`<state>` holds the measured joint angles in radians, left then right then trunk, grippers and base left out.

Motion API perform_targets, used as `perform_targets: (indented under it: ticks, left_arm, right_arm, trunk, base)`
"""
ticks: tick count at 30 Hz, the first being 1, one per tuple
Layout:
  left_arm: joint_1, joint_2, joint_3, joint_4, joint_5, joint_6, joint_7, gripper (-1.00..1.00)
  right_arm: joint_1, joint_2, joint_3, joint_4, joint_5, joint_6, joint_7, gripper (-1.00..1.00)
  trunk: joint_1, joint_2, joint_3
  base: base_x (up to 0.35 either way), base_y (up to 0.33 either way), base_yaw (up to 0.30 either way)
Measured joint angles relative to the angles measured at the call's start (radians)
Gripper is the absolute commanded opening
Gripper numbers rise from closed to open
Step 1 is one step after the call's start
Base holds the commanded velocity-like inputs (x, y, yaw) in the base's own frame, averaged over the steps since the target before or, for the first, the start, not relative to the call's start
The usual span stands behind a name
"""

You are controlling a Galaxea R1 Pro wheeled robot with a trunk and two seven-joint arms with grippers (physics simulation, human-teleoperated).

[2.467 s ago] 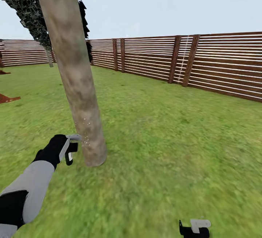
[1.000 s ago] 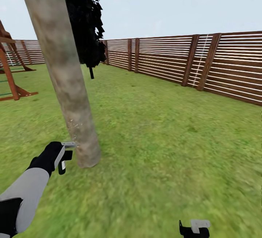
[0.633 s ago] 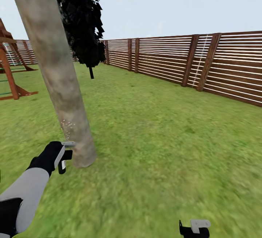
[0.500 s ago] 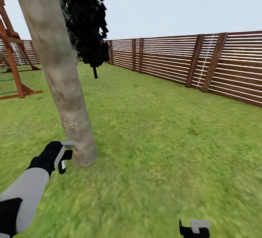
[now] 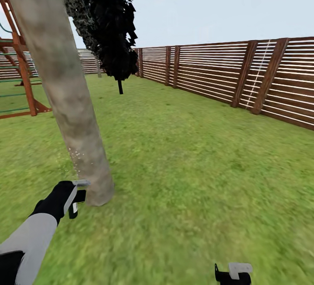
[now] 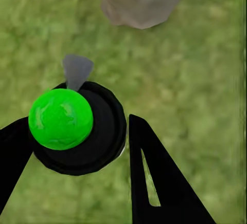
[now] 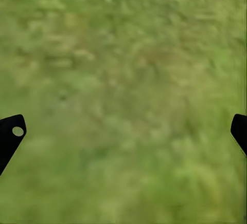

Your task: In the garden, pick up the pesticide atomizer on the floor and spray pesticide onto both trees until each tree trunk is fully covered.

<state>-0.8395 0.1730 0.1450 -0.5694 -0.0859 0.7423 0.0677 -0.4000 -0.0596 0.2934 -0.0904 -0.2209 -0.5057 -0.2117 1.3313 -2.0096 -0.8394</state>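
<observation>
Far left: black left gripper [image 5: 80, 191] clamped on small rounded green-capped pesticide atomizer [image 6: 60, 118], just beside foot of thick mottled grey-tan tree trunk [image 5: 74, 115]. White spray specks [image 5: 77, 154] low on bark only; probably early in coverage, second tree untreated. Right: right gripper [image 5: 233, 273] spread, holding nothing, over green lawn [image 5: 196, 167].

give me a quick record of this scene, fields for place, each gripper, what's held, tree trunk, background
place: garden lawn ringed by a brown slat fence
left gripper: low beside the trunk base, shut on the atomizer
held: atomizer, black round body with a green ball top in the left wrist view
tree trunk: thick, leaning, grey-tan, faint white specks low down
right gripper: open over bare grass
background: dark cypress, red-brown play frame
</observation>
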Motion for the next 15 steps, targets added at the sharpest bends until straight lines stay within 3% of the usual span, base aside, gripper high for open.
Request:
perform_targets:
  ticks: [4, 10, 15]
  left_arm:
    - [0.006, 0.004, 0.001, 0.008, -0.002, -0.010, 0.000, -1.00]
    - [0.075, 0.008, 0.000, 0.038, -0.001, -0.093, -0.001, -1.00]
    - [0.090, 0.009, 0.003, 0.093, -0.001, -0.153, 0.001, -1.00]
  right_arm:
    - [0.000, 0.000, 0.000, 0.000, 0.000, 0.000, 0.000, 1.00]
    - [0.000, 0.000, 0.000, 0.000, 0.000, 0.000, 0.000, 1.00]
    - [0.000, 0.000, 0.000, 0.000, 0.000, 0.000, 0.000, 1.00]
  trunk:
    - [0.000, 0.000, 0.000]
    - [0.000, 0.000, 0.000]
    - [0.000, 0.000, 0.000]
  base:
    - [0.292, -0.173, 0.030]
    - [0.294, -0.168, 0.247]
    - [0.256, -0.135, 0.153]
